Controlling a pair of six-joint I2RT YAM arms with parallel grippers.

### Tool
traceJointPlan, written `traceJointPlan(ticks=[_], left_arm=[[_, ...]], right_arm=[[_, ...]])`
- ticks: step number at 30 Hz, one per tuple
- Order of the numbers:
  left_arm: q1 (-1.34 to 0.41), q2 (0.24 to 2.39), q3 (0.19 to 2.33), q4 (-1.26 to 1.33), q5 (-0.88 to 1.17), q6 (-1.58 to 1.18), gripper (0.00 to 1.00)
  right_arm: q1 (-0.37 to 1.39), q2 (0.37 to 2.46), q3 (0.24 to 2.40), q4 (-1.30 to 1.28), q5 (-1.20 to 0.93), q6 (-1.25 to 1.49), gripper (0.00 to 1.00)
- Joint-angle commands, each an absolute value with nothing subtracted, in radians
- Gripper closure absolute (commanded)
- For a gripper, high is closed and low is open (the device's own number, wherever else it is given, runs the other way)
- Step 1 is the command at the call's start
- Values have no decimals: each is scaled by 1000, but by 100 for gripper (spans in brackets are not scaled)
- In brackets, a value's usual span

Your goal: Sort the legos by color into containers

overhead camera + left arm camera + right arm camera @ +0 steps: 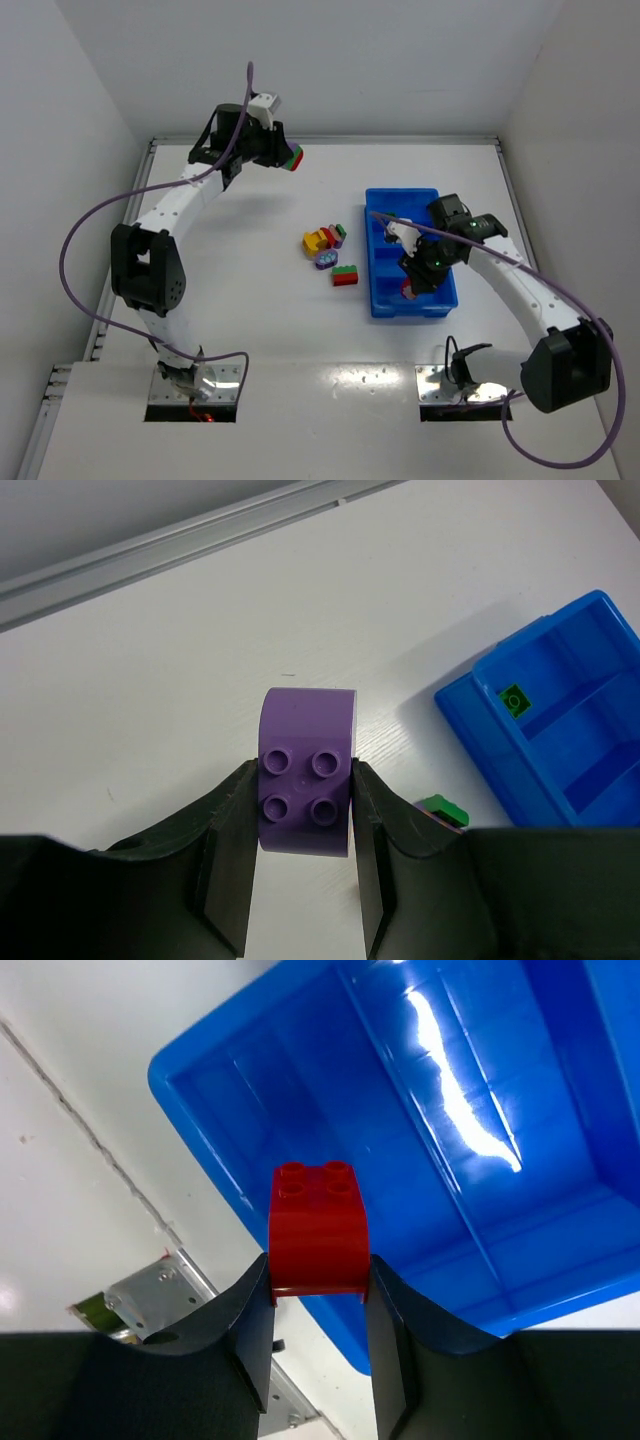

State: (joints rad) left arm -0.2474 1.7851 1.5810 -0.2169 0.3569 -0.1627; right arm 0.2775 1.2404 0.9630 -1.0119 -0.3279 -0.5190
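Our right hand (318, 1280), clamped on a red lego (318, 1225), hangs over the 6 o'clock compartment of the blue tray (230, 1070); we should clear the rim, lower, then release. Meanwhile our left hand (305, 815) grips a purple lego (307, 730) at 11 o'clock of the bench (150, 680).

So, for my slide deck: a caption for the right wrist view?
Right gripper holding a red lego over the blue tray.

I am seeing the white table (250, 330) carrying the blue tray (370, 262) at right. Just left of it, a yellow brick (314, 241), purple brick (326, 260) and red-green brick (344, 276) are lying clustered.
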Motion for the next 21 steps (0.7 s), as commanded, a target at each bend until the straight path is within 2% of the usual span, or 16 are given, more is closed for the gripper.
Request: traceJointPlan(ticks=[1,11,12,15,17,21], left_arm=[[-255,1776,1618,-183,333,-172,100],[-255,1767,1600,-193,302,-172,100],[-255,1767,1600,-193,302,-172,100],[-255,1767,1591,-193,302,-163,100],[-246,1767,1582,-193,302,-173,100],[-195,1767,1560,-167,345,-244,100]], right_arm=[[284,1224,940,-1003,-299,-577,100],[293,1290,931,-919,-290,-588,100],[293,1290,931,-919,-290,-588,95],[293,1316,931,-933,-290,-612,71],[302,1316,931,-933,-290,-640,62],[302,1272,919,-933,-290,-666,52]])
